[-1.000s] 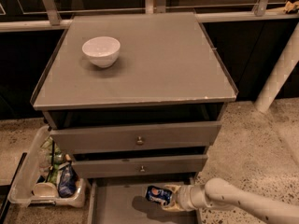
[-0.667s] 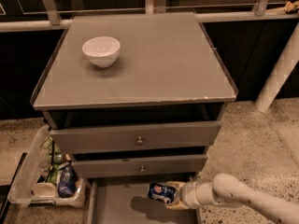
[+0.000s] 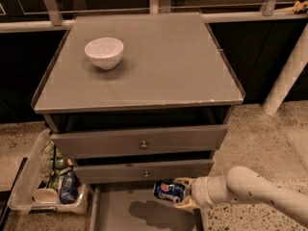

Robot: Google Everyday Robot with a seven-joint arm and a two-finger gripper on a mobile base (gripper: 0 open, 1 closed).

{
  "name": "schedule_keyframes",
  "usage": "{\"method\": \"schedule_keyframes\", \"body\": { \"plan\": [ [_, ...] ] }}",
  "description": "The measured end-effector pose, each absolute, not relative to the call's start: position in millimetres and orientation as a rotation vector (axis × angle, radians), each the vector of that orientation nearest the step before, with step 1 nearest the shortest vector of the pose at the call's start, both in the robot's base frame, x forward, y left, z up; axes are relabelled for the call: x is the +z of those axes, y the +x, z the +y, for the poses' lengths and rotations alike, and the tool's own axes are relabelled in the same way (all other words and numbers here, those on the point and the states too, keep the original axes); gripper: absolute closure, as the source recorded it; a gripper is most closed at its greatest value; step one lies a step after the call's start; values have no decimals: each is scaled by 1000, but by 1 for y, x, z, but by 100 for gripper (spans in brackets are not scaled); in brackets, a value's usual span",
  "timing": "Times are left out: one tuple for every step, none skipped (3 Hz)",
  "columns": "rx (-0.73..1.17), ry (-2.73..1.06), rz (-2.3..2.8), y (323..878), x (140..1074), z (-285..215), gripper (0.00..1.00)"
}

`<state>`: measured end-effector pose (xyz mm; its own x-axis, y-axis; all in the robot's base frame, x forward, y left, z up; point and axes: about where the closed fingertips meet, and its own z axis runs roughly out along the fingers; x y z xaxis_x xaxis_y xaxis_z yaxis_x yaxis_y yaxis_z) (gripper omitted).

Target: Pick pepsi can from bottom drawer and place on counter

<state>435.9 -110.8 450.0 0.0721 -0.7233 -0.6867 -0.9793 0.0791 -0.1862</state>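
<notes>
The pepsi can is dark blue with a red-white-blue logo and lies on its side in my gripper, held above the floor of the open bottom drawer, where its shadow falls. My arm comes in from the lower right. The gripper is shut on the can, just below the lower drawer front. The counter is the wide grey slab above.
A white bowl stands on the counter's left rear. Two drawer fronts with round knobs jut out above the bottom drawer. A clear bin with a blue snack bag sits on the floor at left. A white post stands at right.
The gripper has lifted the can and moved it slightly right, up toward the lower drawer front. The arm has risen with it.
</notes>
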Motion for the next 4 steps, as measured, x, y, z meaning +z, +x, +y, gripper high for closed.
{"method": "schedule_keyframes", "body": {
  "plan": [
    [412,-1728,1710,445,508,-113,100],
    [375,-1739,1704,450,520,-116,100],
    [375,-1746,1703,449,522,-116,100],
    [310,-1759,1666,441,564,-126,100]
  ]
}}
